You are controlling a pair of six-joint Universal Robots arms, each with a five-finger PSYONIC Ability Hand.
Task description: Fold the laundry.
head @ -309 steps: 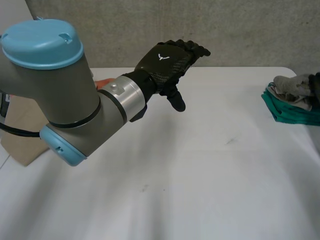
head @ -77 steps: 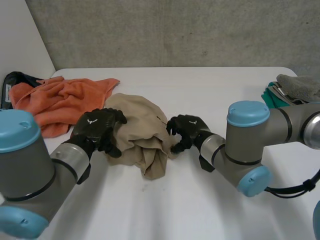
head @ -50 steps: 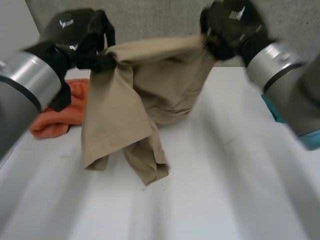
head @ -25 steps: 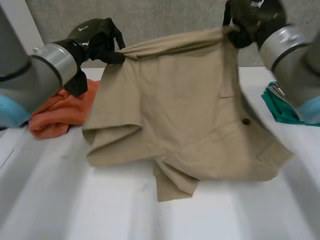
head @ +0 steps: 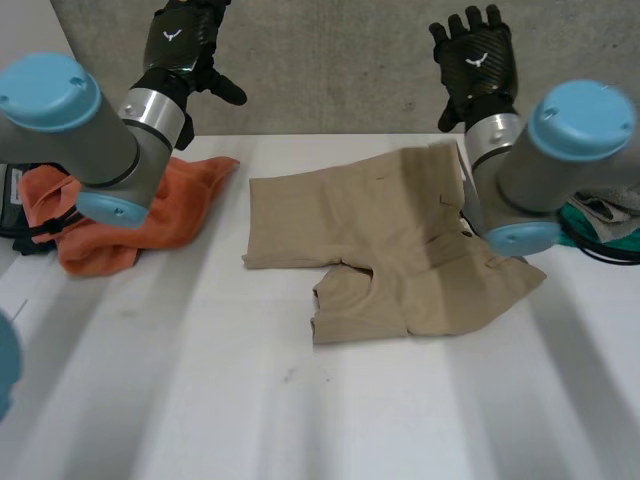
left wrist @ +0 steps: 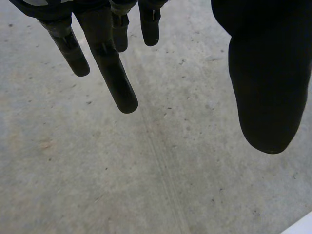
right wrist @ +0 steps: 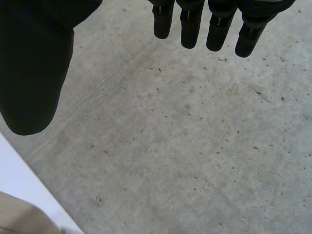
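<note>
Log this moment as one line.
left hand open, raised | right hand open, raised | tan shorts spread on table | orange towel bunched nearby

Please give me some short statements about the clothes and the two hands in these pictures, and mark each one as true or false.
1. The beige shorts lie spread out on the table. True.
2. The left hand grips the waistband of the shorts. False: it is raised in front of the wall with straight fingers and holds nothing.
3. The right hand is open and above the table. True.
4. The orange towel lies on top of the shorts. False: it lies beside them, on the left arm's side.
5. A green cloth lies at the table's edge on the right arm's side. True.
</note>
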